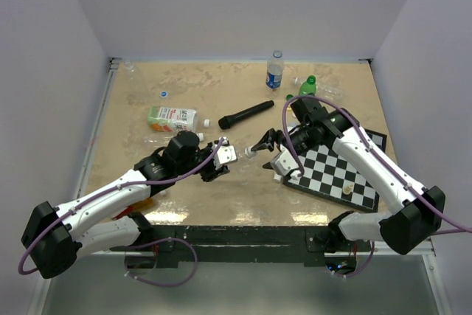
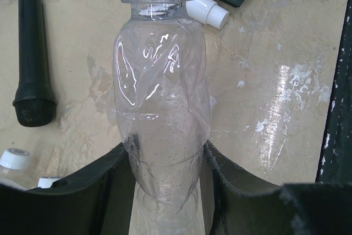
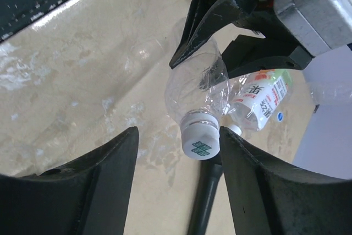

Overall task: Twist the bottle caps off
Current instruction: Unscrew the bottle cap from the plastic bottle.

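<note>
My left gripper is shut on the lower body of a clear, crumpled bottle and holds it level above the table, neck pointing away. In the top view this gripper is at table centre. The bottle's white cap, with a green logo on top, faces my right gripper. That gripper is open with the cap between its jaws, close to the right finger and with a wide gap on the left. In the top view the right gripper meets the cap.
A black microphone lies behind the grippers. A chessboard lies under the right arm. A labelled bottle lies at the left, a blue-labelled bottle stands at the back, and a green-capped bottle lies beside it. A loose blue cap lies nearby.
</note>
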`<state>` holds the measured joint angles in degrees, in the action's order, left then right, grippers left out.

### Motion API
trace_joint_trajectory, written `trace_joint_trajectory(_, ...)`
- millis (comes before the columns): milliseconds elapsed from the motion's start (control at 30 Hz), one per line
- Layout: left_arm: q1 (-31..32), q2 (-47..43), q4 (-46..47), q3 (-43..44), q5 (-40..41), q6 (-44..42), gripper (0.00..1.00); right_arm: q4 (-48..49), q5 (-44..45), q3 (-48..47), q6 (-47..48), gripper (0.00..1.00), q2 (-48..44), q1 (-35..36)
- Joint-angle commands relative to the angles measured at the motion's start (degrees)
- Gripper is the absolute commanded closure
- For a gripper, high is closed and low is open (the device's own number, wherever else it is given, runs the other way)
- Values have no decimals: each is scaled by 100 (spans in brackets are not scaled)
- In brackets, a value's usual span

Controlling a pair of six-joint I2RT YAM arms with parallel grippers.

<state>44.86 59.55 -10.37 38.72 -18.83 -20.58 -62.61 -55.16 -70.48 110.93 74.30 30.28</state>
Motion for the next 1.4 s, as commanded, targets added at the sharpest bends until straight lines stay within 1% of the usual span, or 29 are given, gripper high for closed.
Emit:
trace_joint_trajectory(0,-21,-66,105,39,11,-8,100,-50,-557,-440,-1203,36,-267,-101)
trace_joint_trajectory(33,-21,-58,105,39,20,-16,100,98,-671,-501,-1693,36,-319,-154)
trace_joint_trajectory(67,-21,-57,114,39,20,-8,100,457,-681,-554,-2525,36,-372,-172)
trace_joint_trajectory(100,-21,-57,106,39,28,-8,100,860,-637,-581,-3908,35,-434,-172)
trace_joint_trajectory(133,-21,-49,114,39,28,-8,100,1221,-576,-564,-4870,34,-512,-172)
trace_joint_trajectory(167,-21,-40,114,57,37,-8,100,1799,-401,-494,-5924,32,-565,-172)
trace_joint_trajectory(233,-21,-40,114,57,72,1,100,2409,-23,-327,-7404,30,-610,-172)
trace_joint_trajectory(267,-21,-40,123,57,72,1,100,2437,5,-274,-7715,29,-566,-172)
trace_joint_trajectory(333,-21,-14,123,65,72,10,100,2228,23,-230,-8016,28,-383,-172)
trace_joint_trajectory(400,-21,-5,114,66,81,19,100,2349,189,-133,-8516,26,-268,-172)
trace_joint_trajectory(467,-21,-5,114,74,90,36,100,2420,312,-72,-8650,24,-162,-181)
trace_joint_trajectory(667,-21,-31,105,74,116,45,100,2560,549,-71,-8904,25,146,-172)
trace_joint_trajectory(800,-21,-31,105,74,125,45,100,2578,568,-54,-8949,28,313,-163)
trace_joint_trajectory(1000,-21,-40,105,74,143,54,100,2543,506,-36,-8949,37,366,-128)
trace_joint_trajectory(1367,-21,-40,105,83,195,72,100,2517,550,17,-8967,42,497,4)
